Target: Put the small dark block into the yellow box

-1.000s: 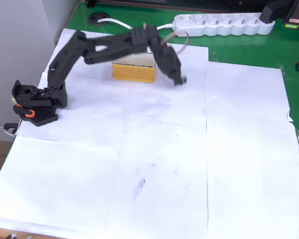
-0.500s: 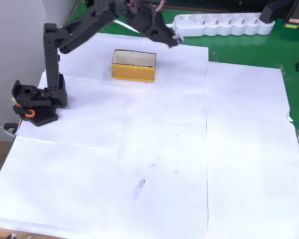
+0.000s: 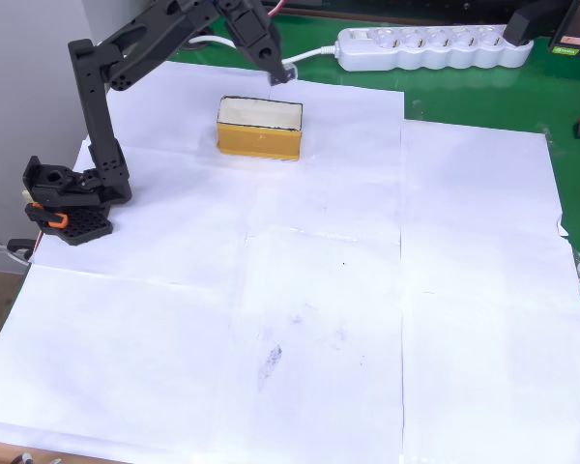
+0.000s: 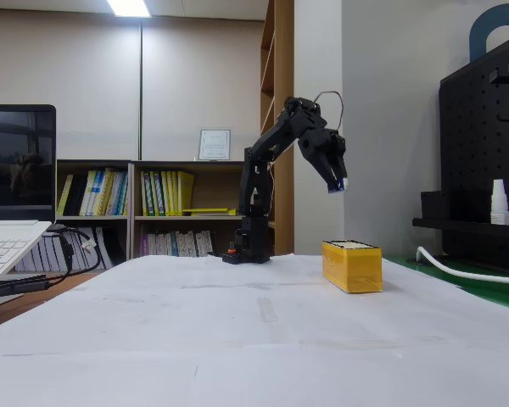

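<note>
In the overhead view the box (image 3: 259, 128) sits on the paper (image 3: 319, 290) right of the arm base (image 3: 68, 198), with the power strip (image 3: 430, 46) behind it and the gripper (image 3: 278, 72) above its far edge.

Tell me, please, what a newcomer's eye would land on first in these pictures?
Most likely the black arm reared high in the fixed view, its gripper pointing down with the small dark block pinched at its tip, well above the table. Next comes the yellow box, the one bright thing on the white paper, standing near the paper's far edge in the overhead view. Behind it a white power strip lies on the green mat.
</note>
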